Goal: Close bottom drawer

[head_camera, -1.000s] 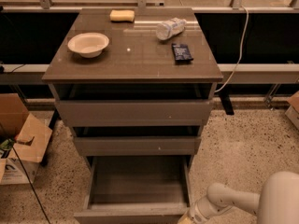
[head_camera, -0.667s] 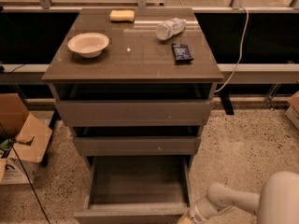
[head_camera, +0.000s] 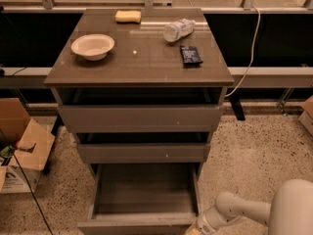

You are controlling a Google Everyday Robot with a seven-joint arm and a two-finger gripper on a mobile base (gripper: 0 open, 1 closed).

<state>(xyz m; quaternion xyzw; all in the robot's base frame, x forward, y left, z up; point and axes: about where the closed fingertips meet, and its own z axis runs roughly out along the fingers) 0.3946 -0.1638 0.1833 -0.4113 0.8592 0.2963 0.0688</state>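
Grey-brown, flat-fronted bottom drawer (head_camera: 144, 192) stands wide open — the cream-white gripper (head_camera: 193, 230) waits by its front right corner, grip state impossible to tell; next comes a straight inward push.

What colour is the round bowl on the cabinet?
Cream-white round bowl, seen in the camera view. The gripper sits by the open grey-brown bottom drawer's front right corner.
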